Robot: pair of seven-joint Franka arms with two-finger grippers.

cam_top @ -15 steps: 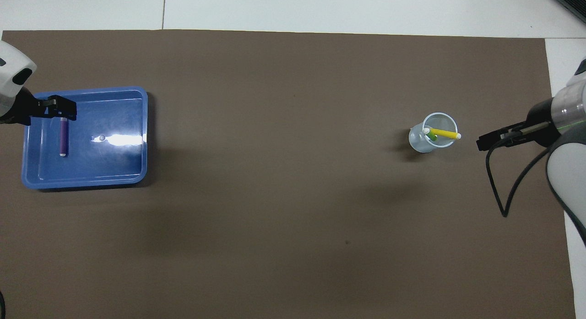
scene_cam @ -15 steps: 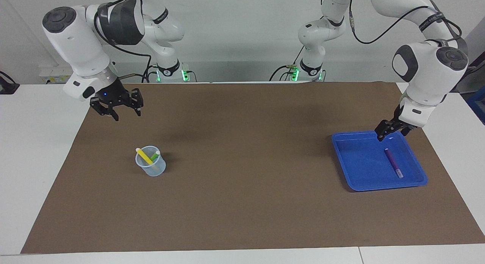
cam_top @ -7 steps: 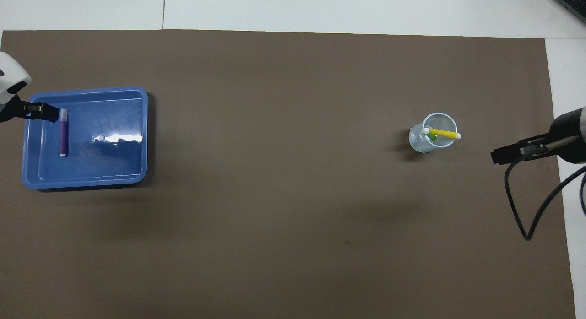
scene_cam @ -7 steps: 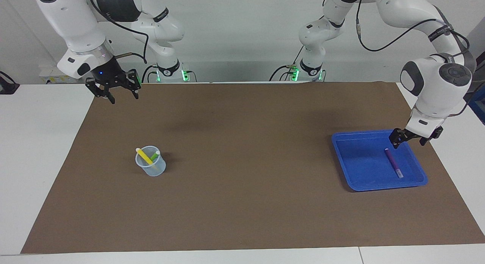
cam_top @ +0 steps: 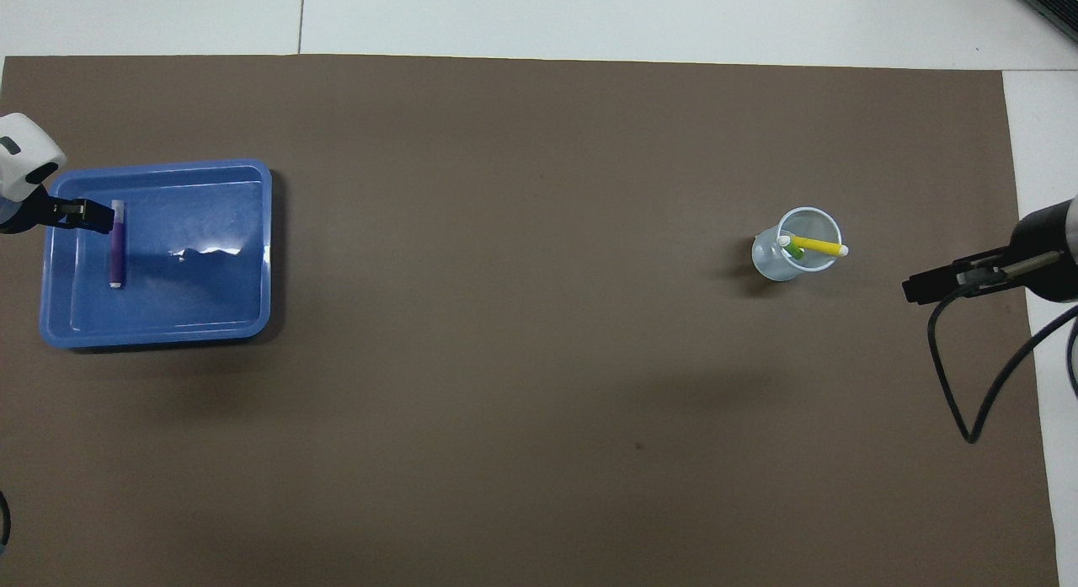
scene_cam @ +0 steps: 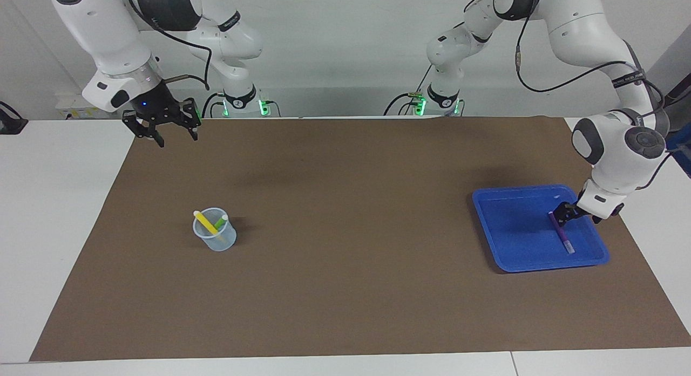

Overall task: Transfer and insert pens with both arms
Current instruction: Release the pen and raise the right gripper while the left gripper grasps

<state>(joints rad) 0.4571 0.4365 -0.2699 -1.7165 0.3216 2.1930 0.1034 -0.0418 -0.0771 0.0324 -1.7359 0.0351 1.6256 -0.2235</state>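
The left gripper (scene_cam: 566, 214) reaches low into the blue tray (scene_cam: 502, 225), jaws open at the purple pen (scene_cam: 559, 231). The right gripper (scene_cam: 171, 132) hangs raised over the mat's corner, open and empty.

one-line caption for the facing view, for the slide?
Left tool low in the blue tray at the purple pen; right tool waits, open; yellow pen and green pen in cup.

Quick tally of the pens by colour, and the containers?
Purple pen: 1, in the blue tray
Yellow pen: 1, in the clear cup
Green pen: 1, in that cup
Containers: 2
Total: 5
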